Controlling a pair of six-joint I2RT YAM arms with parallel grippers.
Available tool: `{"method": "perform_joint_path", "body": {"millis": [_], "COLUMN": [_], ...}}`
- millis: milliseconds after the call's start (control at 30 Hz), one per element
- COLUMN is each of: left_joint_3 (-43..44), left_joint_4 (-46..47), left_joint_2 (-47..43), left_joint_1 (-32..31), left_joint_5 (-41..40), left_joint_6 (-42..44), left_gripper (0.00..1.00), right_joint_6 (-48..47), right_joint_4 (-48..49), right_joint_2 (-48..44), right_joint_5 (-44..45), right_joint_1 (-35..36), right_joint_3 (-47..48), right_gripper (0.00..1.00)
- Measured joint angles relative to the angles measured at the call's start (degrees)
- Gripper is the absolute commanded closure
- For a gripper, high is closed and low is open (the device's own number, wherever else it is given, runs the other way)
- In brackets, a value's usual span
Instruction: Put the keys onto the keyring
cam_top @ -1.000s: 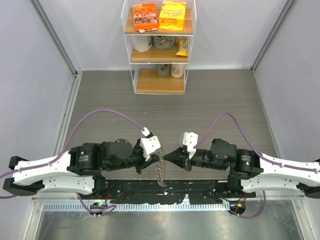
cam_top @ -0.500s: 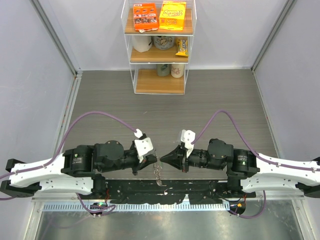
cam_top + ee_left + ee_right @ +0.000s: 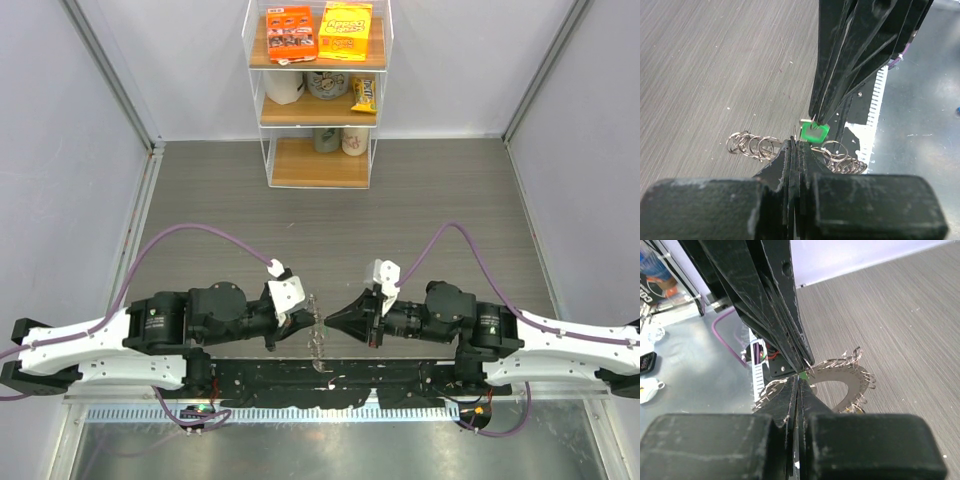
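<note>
The keyring, a flat metal ring fringed with small silvery loops, hangs on edge between my two grippers near the front rail. My left gripper is shut on its rim; loops of the keyring show on both sides of the left gripper. My right gripper faces it tip to tip and is shut on a green-headed key pressed against the ring. From the right wrist, the keyring curves off to the right of the right gripper. Of the key, only a green speck shows there.
A clear shelf unit with snack boxes, cups and a tin stands at the back centre. The black base rail and a metal ledge run along the near edge. Grey walls close in both sides.
Both grippers moved only slightly with the keyring and key. The left wrist shifted left; the right tip then eased slightly right. Both stayed shut.
</note>
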Motion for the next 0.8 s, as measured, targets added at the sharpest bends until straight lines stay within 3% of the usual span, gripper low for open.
{"method": "perform_joint_path", "body": {"millis": [800], "left_joint_3": [-2.6], "left_joint_4": [4.4], "left_joint_2": [-3.3], "left_joint_1": [0.0], "left_joint_5": [-1.1], "left_joint_6": [0.3], "left_gripper": [1.0], "right_joint_6": [3.0], "right_joint_4": [4.2], "right_joint_2": [-3.8], "right_joint_5": [1.2], "right_joint_1": [0.0], "right_joint_3": [-2.9], "right_gripper": [0.95]}}
